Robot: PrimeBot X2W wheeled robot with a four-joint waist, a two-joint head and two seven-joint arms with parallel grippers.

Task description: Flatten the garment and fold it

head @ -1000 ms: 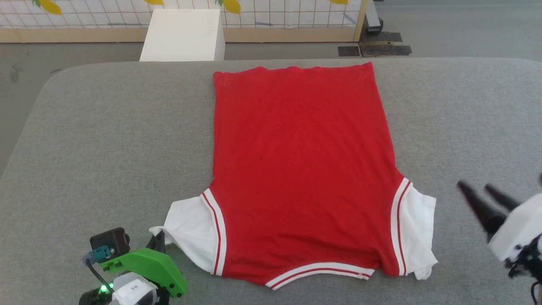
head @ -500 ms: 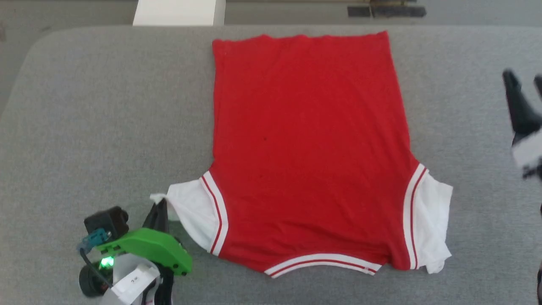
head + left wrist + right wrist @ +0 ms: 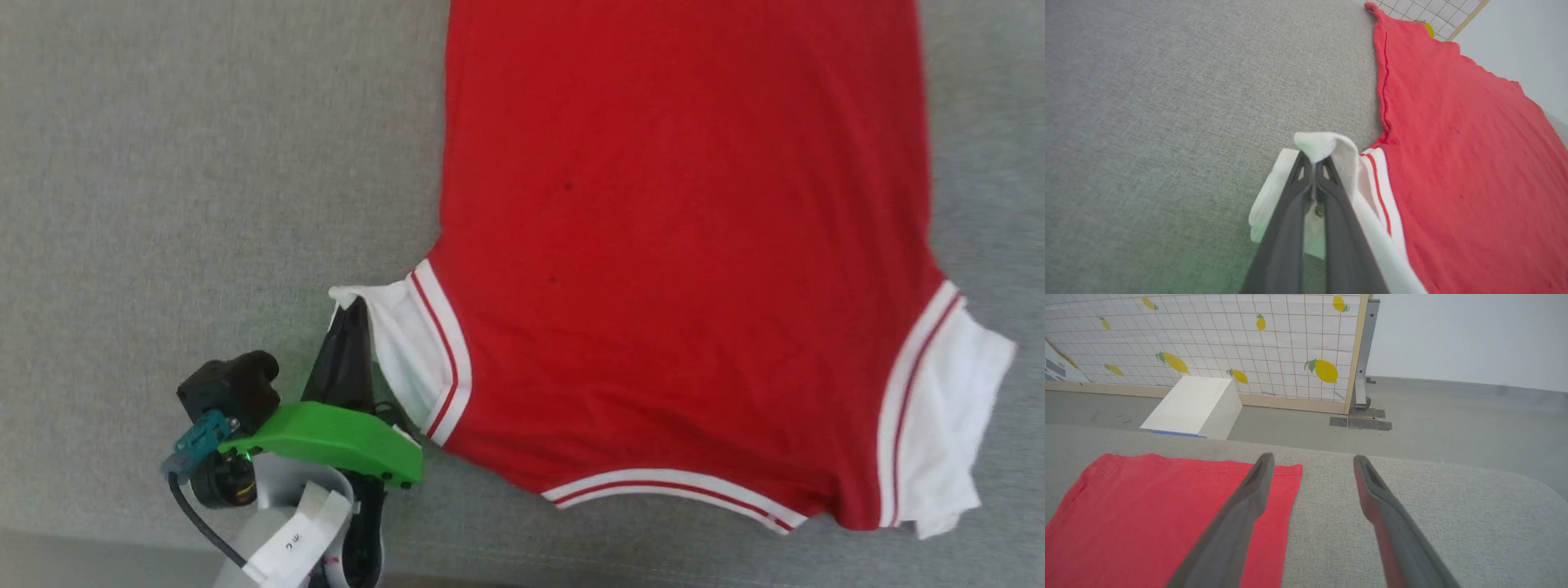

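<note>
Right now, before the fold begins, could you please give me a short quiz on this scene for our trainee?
1. True or false: the left hand is shut on the white sleeve of the garment.
2. Pick one: the right hand is A) open and holding nothing, B) shut on the hem, C) shut on a sleeve.
3. In a word: what colour is the surface under the garment?

Key: 1 true; 2 A; 3 grey.
</note>
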